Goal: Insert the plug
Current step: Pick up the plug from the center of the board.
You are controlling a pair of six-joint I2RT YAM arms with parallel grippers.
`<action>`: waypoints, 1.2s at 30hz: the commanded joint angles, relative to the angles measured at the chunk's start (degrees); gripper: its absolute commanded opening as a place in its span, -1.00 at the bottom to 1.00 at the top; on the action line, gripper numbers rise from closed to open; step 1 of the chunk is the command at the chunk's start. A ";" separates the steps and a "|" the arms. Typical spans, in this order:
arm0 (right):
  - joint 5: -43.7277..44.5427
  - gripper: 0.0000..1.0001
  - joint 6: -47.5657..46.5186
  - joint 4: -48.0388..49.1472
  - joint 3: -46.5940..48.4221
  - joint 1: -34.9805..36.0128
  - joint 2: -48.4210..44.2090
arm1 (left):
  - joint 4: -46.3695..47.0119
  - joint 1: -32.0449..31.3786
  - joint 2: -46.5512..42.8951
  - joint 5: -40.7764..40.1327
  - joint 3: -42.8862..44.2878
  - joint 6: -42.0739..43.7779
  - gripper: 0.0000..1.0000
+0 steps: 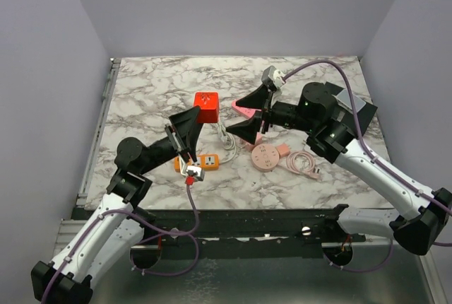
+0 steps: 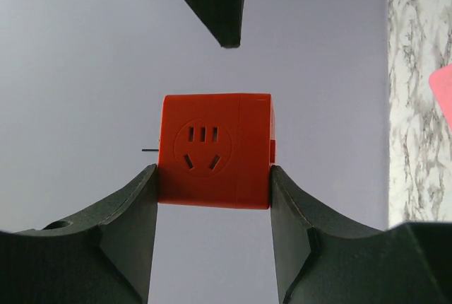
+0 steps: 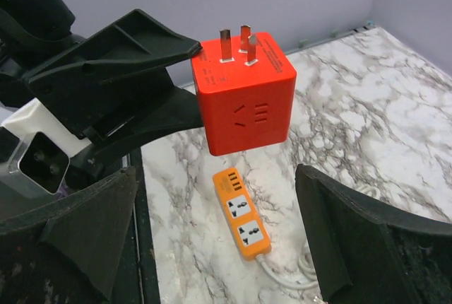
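- Clamped snug on the red cube plug with the left gripper, up off the marble table (prongs bare).
- Gaping wide, empty, on the right gripper, just beside it.
- Below, flat: orange power strip.

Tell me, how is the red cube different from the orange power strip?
The red cube is blocky; the orange power strip is long and flat. The red cube is held in the air by the left gripper; the orange power strip lies on the table. The red cube has metal prongs sticking out; the orange power strip shows none. Both have socket holes.
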 commanded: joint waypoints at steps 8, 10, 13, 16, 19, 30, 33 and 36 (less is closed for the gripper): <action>3.19 1.00 -8.64 1.69 -1.62 0.09 -1.59 | -7.70 -0.12 5.47 -11.84 15.13 -43.34 -1.00; 6.82 1.00 -12.49 1.87 -3.93 0.10 -3.70 | -14.87 -0.11 9.16 -15.86 21.60 -55.65 -1.00; 9.25 1.00 -18.12 2.17 -7.13 0.09 -5.64 | -21.29 -0.03 11.38 -14.27 24.03 -68.94 -1.00; 12.06 1.00 -22.52 2.22 -8.38 0.01 -5.58 | -23.59 -0.03 12.60 -9.99 24.73 -81.00 -1.00; 14.18 1.00 -25.32 3.98 -8.82 0.17 -5.34 | -24.43 -0.02 14.23 -8.04 25.73 -90.40 -1.00; 12.52 1.00 -28.56 4.37 -4.84 5.05 1.27 | -25.76 0.15 20.18 -14.63 28.37 -107.05 -1.00; 13.13 1.00 -28.13 4.67 -4.44 5.69 3.00 | -25.76 0.23 20.76 -14.44 28.67 -109.36 -1.00; 13.87 1.00 -26.87 5.38 -3.54 6.02 4.70 | -25.79 0.40 20.38 -16.96 28.18 -109.92 -1.00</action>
